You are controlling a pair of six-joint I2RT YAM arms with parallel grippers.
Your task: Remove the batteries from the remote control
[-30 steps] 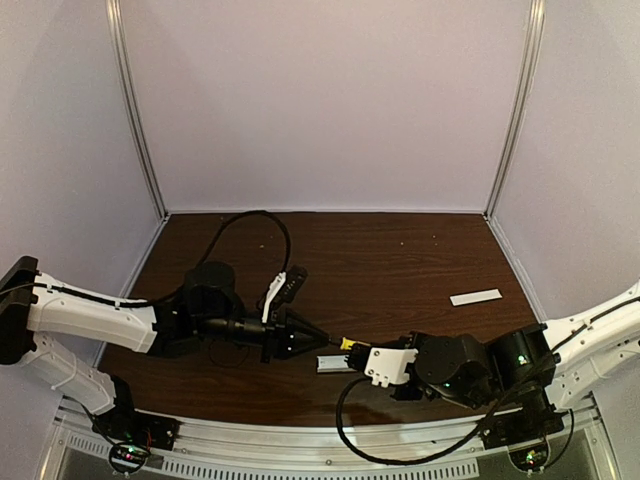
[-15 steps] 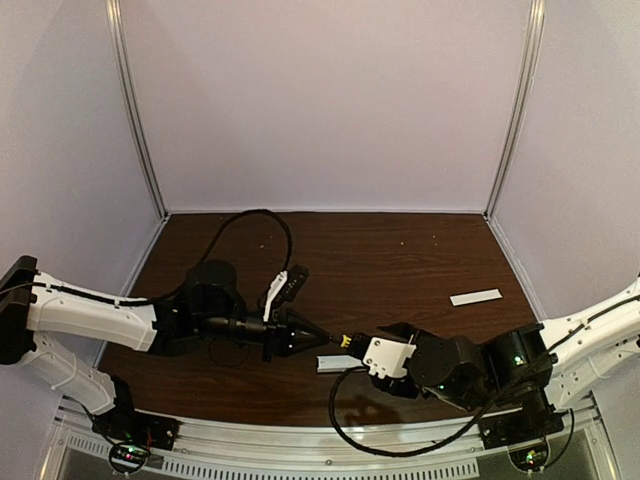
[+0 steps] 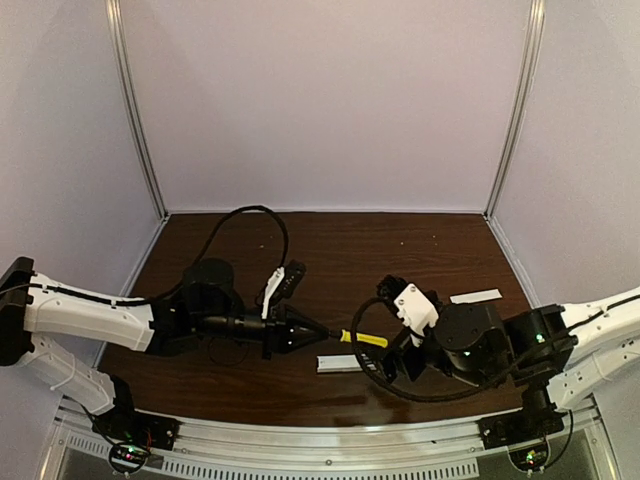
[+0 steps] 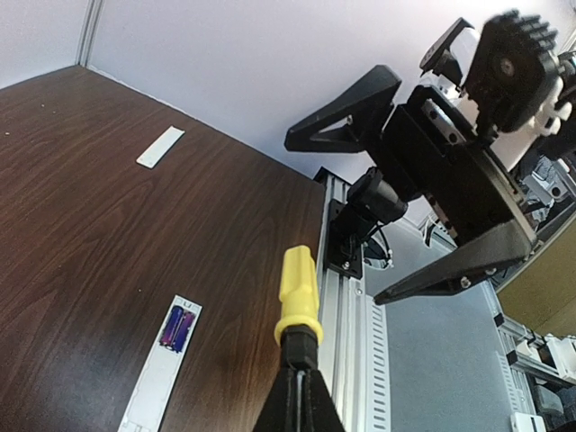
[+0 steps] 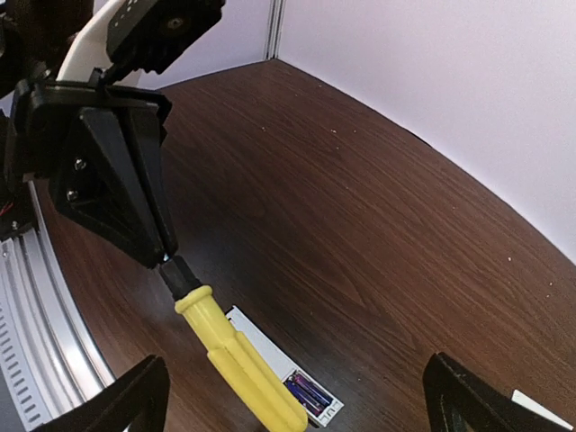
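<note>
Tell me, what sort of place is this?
Probably a robot test booth: a wood-grain table boxed in by plain pale walls, with the left arm and right arm bolted to a metal rail.

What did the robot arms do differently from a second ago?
The right gripper opened, let go of the yellow-handled screwdriver and pulled back rightward. The left gripper now holds it by its dark neck. The slim white remote control and purple-blue batteries stayed put.
</note>
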